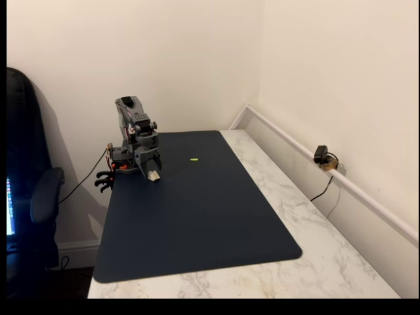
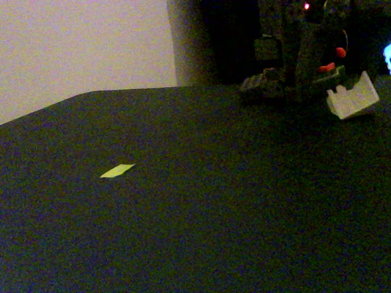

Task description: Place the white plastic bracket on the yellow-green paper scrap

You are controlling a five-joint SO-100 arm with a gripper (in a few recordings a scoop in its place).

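At the left edge of a fixed view, part of a dark office chair (image 1: 29, 197) stands against a cream wall. Beside it, one grey five-joint robot arm (image 1: 134, 128) is folded low at the back left corner of a dark blue rectangular desk mat (image 1: 197, 210), which lies on a white marbled tabletop (image 1: 328, 262). The arm's claw (image 1: 152, 172) points down toward the mat, and a single small off-white angular plastic bracket (image 1: 154, 175) sits at its tip. Whether the claw has actually closed on the bracket or merely rests against it cannot be told from this distance. In the other fixed view, low and close to the mat, the bracket (image 2: 353, 97) shows notched and tilted at the far right, just in front of the arm's dark base, its lower edge near the mat; the claw's fingers cannot be made out in the gloom there.

To the right of the arm in the first fixed view, one thin bright yellow-green paper scrap (image 1: 194, 159) lies flat on the mat, well apart from the bracket. In the low view the same scrap (image 2: 117, 171) lies at the left, the bracket far across at the right.

Further right, a small black camera (image 1: 321, 156) with a trailing cable is perched on a white rail along the side wall
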